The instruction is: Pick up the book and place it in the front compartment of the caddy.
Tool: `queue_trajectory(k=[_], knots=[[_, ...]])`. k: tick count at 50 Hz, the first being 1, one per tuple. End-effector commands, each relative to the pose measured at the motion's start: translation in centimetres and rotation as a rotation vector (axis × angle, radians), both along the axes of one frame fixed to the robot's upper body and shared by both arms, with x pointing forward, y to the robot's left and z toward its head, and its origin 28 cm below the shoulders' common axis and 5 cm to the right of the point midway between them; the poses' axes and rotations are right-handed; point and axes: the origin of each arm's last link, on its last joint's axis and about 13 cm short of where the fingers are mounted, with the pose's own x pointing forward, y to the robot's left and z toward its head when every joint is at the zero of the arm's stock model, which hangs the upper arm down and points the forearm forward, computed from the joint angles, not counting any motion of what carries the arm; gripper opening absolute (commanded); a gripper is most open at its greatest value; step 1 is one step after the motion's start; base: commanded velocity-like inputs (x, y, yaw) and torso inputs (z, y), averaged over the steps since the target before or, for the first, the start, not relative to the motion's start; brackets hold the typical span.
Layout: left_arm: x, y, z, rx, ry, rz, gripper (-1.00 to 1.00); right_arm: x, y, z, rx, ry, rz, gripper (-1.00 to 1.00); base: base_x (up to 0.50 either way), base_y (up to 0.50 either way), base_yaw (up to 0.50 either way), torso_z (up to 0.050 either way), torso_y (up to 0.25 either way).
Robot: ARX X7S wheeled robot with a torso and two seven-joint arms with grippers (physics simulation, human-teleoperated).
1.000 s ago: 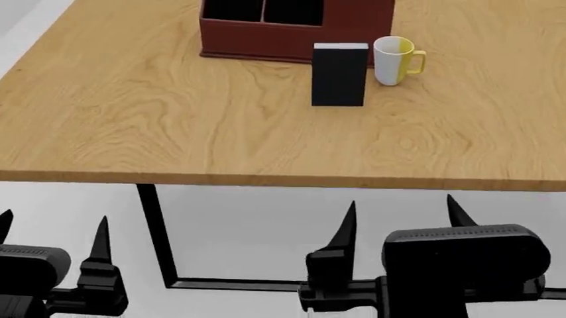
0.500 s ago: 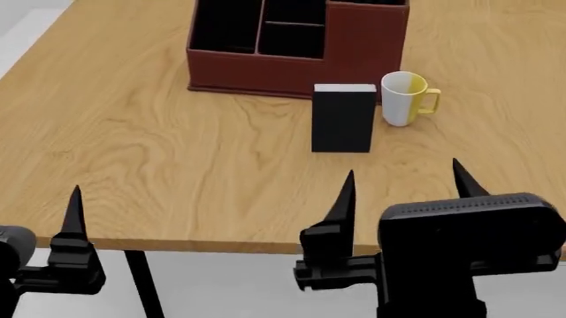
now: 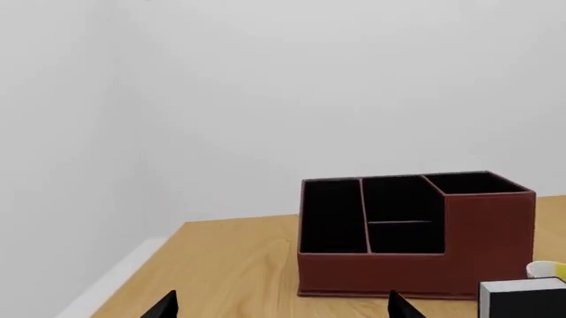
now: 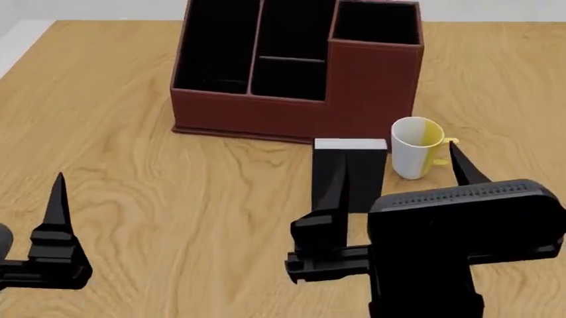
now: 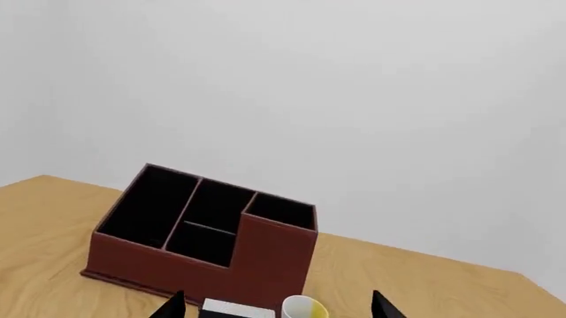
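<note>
The black book stands upright with its white page edges up, just in front of the reddish-brown caddy. The front compartment is the near black cell of the middle column, in front of a low crossbar. My right gripper is open on the near side of the book, and one of its fingers overlaps the book in the head view. The right wrist view has the book's top between the open fingertips of the right gripper. My left gripper is open over bare table, left of the book.
A white and yellow mug stands right beside the book, on its right. The wooden table spreads to the left and front of the caddy. Its left edge meets a pale floor. A white wall stands behind.
The view has moved forward over the table, so the caddy, book and mug sit lower and larger. Both open grippers now stand over the tabletop, the right one close to the book.
</note>
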Motion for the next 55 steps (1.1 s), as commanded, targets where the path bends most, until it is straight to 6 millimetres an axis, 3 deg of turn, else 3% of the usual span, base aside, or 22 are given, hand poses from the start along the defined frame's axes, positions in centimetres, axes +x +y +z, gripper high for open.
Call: queue_trajectory(k=[1, 55], knots=[[-0.2, 0.04, 0.26, 0.0, -0.008, 0.001, 1.0, 0.0, 0.11, 0.13, -0.003, -0.007, 0.003, 1.0, 0.5, 0.0, 0.0, 0.0, 0.0], [-0.33, 0.29, 0.13, 0.006, -0.007, 0.01, 1.0, -0.37, 0.21, -0.29, 0.004, -0.004, 0.001, 1.0, 0.5, 0.0, 0.0, 0.0, 0.001]])
